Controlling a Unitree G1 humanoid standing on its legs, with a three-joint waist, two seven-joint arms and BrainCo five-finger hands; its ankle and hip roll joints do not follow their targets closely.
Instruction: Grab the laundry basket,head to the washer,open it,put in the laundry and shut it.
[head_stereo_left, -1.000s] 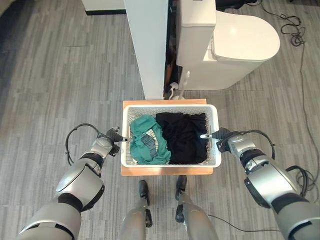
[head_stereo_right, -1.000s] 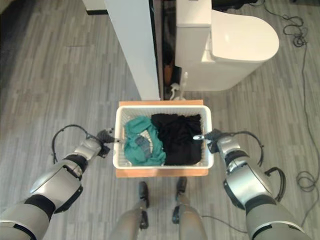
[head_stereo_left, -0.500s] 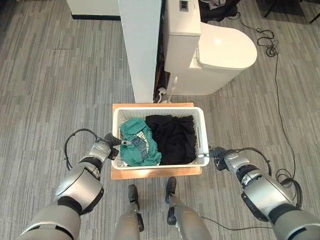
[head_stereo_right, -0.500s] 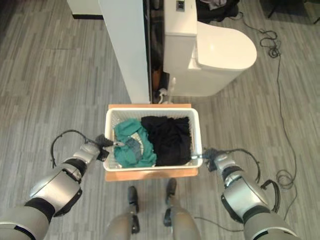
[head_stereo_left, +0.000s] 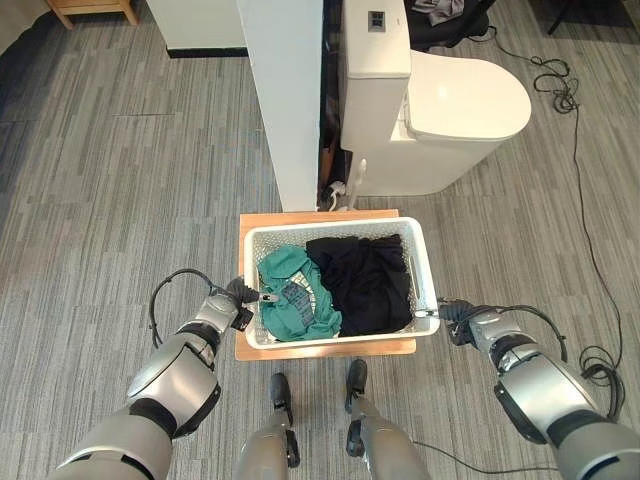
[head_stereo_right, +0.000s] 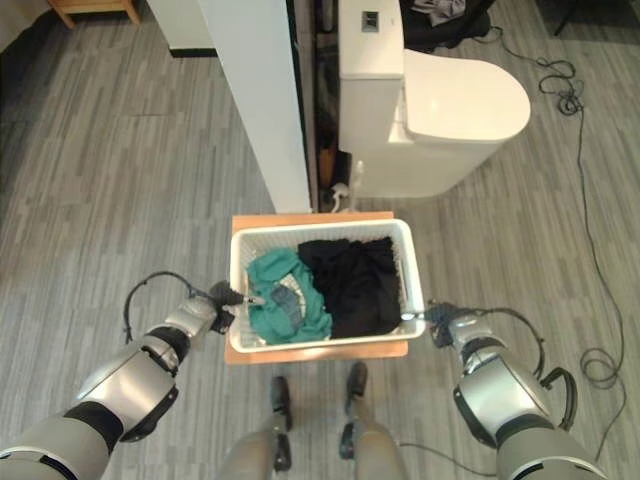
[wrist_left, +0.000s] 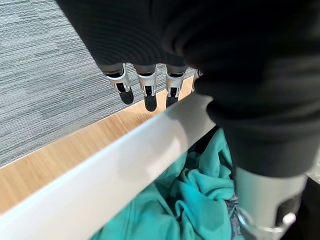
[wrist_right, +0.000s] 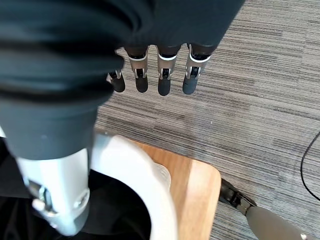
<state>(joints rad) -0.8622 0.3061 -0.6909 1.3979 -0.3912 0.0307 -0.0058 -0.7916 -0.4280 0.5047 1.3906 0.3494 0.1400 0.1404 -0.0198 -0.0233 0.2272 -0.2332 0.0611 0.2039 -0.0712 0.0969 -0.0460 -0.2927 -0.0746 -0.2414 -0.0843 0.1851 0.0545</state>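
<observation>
Hands bracket basket: left hand (head_stereo_left: 232, 305) straddles left rim, thumb inside, fingers outside, not clamped; right hand (head_stereo_left: 468, 322) likewise at right front corner. Laundry basket (head_stereo_left: 428, 262) sits on wooden board (head_stereo_left: 322, 349) between them, long axis hand-to-hand. We judge lift needs both closing.

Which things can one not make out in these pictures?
1. Bottom of the basket: eye views, covered by the teal cloth and black cloth.
2. The board: mostly under the basket; what carries it is hidden.
3. Dark gap between panel and toilet: contents too small.
4. Whether the right hand touches the basket: right wrist view, its dark cover is in front.
</observation>
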